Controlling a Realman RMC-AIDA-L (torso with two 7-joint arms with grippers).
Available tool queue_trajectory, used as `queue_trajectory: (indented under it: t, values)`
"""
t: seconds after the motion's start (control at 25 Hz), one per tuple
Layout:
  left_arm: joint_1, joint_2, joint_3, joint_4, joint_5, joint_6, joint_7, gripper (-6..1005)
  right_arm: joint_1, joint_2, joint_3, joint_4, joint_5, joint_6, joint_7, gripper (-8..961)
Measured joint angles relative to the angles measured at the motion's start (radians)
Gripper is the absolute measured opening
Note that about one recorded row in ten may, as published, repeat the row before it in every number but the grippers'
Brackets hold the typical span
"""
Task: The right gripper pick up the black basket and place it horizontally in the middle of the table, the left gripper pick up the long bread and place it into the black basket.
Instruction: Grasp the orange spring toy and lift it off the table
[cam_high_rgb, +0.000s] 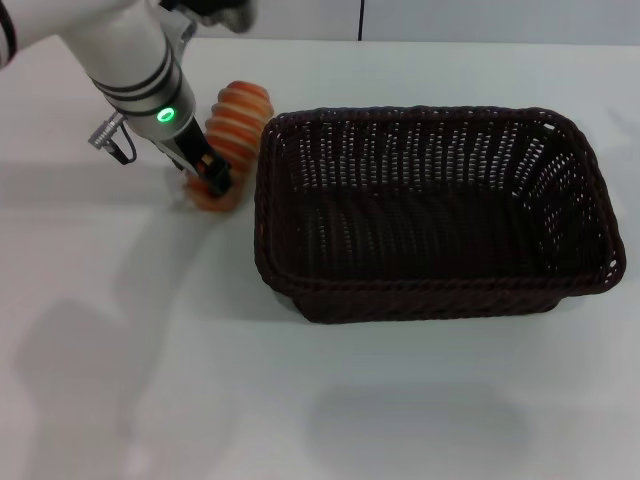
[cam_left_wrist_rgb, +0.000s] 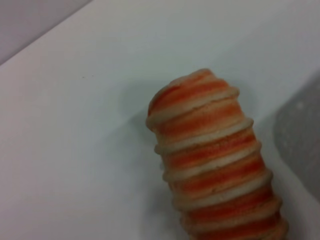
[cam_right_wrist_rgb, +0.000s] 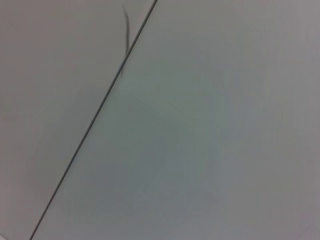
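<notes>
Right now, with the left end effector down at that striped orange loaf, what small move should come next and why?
Probably close on the loaf and lift it straight up. The left end effector sits at the near end of the ridged orange-tan long bread, which lies on the white table just left of the dark woven wicker basket. The basket already lies lengthwise mid-table, empty, so only the bread remains.

Black basket (cam_high_rgb: 430, 215) upright on surface (cam_high_rgb: 150, 380), long side across. Long bread (cam_high_rgb: 236, 128) on surface just beside basket's left end, toward far corner. Left pincer (cam_high_rgb: 213, 180) at bread's near end.
</notes>
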Motion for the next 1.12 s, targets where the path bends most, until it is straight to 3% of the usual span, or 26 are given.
queue_trajectory:
  t: [0.2, 0.24, 0.36, 0.4, 0.56, 1.12]
  values:
    - [0.011, -0.003, 0.070, 0.027, 0.000, 0.002, -0.001, 595, 0.002, 0.000, 0.000, -0.002, 0.000, -0.001, 0.000, 455]
    - [0.052, -0.004, 0.099, 0.107, 0.002, 0.001, -0.009, 561, 0.002, -0.001, 0.000, -0.003, 0.000, -0.001, 0.000, 455]
    - [0.083, -0.004, 0.105, 0.167, 0.004, 0.001, -0.012, 452, 0.003, -0.001, 0.000, -0.006, 0.000, -0.002, 0.000, 455]
    - [0.134, -0.003, 0.106, 0.264, 0.010, 0.001, -0.015, 415, 0.003, -0.001, 0.000, -0.006, 0.000, -0.002, 0.000, 455]
    - [0.200, -0.002, 0.099, 0.398, 0.011, 0.002, -0.015, 367, 0.003, -0.001, 0.000, -0.008, 0.000, -0.002, 0.000, 455]
    - [0.336, 0.001, 0.095, 0.675, 0.011, 0.043, -0.008, 280, 0.022, -0.001, -0.001, -0.013, 0.001, -0.002, -0.001, 455]
